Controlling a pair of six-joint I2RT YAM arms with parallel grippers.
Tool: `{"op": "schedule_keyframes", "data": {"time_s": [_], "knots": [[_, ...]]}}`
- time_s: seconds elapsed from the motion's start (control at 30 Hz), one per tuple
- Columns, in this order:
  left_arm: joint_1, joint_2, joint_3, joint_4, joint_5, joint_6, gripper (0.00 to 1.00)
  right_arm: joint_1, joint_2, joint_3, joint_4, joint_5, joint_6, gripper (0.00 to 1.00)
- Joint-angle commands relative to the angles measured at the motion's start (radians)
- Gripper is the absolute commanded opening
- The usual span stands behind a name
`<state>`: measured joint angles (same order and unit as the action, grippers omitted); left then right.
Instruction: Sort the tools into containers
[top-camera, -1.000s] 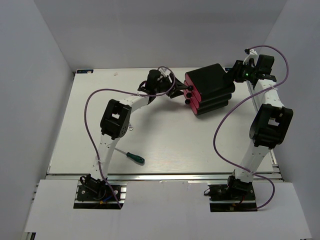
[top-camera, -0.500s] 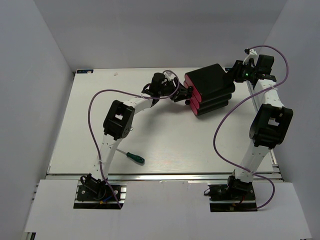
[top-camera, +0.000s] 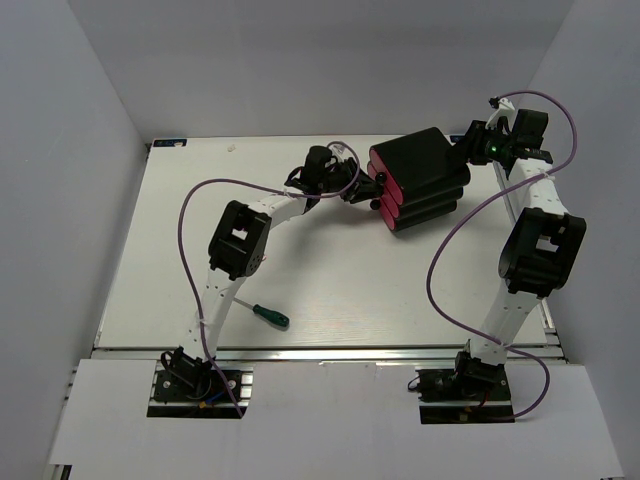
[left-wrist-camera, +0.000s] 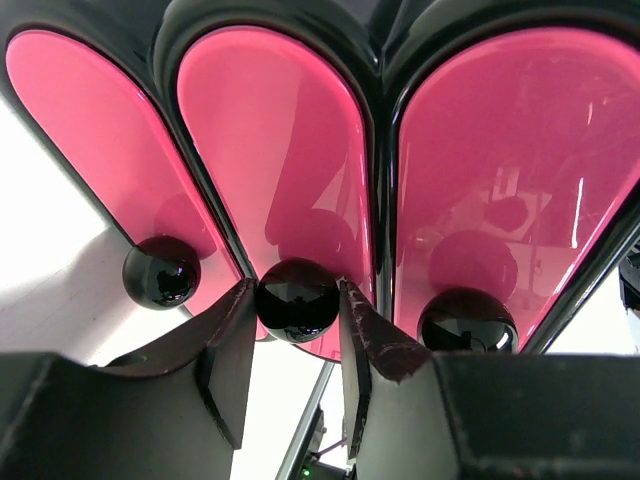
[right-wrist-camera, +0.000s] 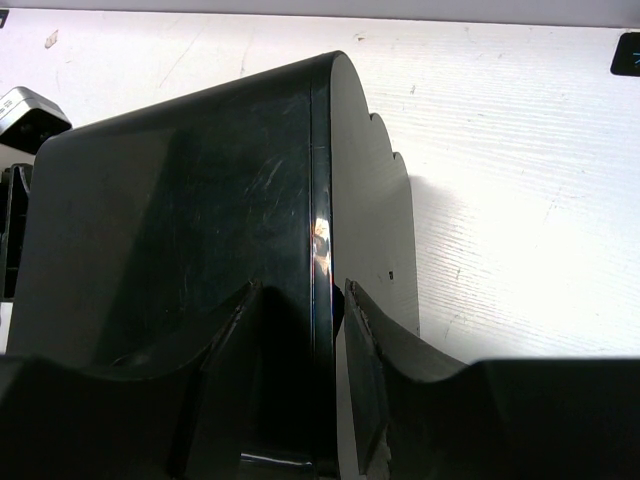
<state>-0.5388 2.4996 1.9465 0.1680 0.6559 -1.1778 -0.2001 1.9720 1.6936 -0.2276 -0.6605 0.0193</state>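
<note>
Fingers (left-wrist-camera: 228, 350) of the left tool (left-wrist-camera: 296, 290) are clenched on the middle knob (left-wrist-camera: 297, 305) of three round black ones, with one finger pressed to each side of it. Each knob is set at the lower end of a glossy pink-red drawer front. The middle drawer (left-wrist-camera: 275, 150) is flanked by two more drawers, whose knobs sit untouched just beside the fingers. From above, the left tool (top-camera: 365, 187) is seen reaching across the bench (top-camera: 180, 220) to the drawer side of the black cabinet (top-camera: 420, 165), which is turned toward the left edge. The cabinet is placed close to the far edge, toward the far right corner, with the drawers stacked in it.

The right tool (right-wrist-camera: 302, 290) is closed on the back of the cabinet (right-wrist-camera: 170, 220), a black rear edge being held between its two fingers. In the overhead view it is found at the cabinet's far right side, opposite the drawers.

The green-handled screwdriver (top-camera: 270, 316) is found lying flat on the bench close to the near edge, left of the middle and well apart from the cabinet and both tools. Its shaft is pointed toward the left arm's lower link
</note>
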Motion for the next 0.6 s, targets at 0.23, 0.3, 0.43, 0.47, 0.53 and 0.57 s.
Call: {"op": "schedule_keyframes", "data": {"time_s": [0.23,0.3,0.43,0.47,0.53,0.57], "knots": [[0.023,-0.108,-0.125,0.027,-0.004,0.038,0.24,0.018,0.03,-0.015,-0.085,0.042,-0.012,0.43],[0.045,-0.142,-0.178,0.028,-0.006,0.059,0.24,0.016,0.031,-0.014,-0.088,0.05,-0.013,0.43],[0.08,-0.25,-0.337,0.03,-0.006,0.099,0.24,0.018,0.034,-0.014,-0.088,0.059,-0.015,0.43],[0.094,-0.266,-0.359,0.027,-0.006,0.115,0.24,0.018,0.034,-0.012,-0.088,0.062,-0.015,0.43],[0.105,-0.292,-0.397,0.024,-0.002,0.124,0.24,0.018,0.034,-0.012,-0.092,0.064,-0.015,0.43],[0.114,-0.309,-0.424,0.022,-0.002,0.135,0.24,0.018,0.034,-0.014,-0.092,0.064,-0.015,0.43]]}}
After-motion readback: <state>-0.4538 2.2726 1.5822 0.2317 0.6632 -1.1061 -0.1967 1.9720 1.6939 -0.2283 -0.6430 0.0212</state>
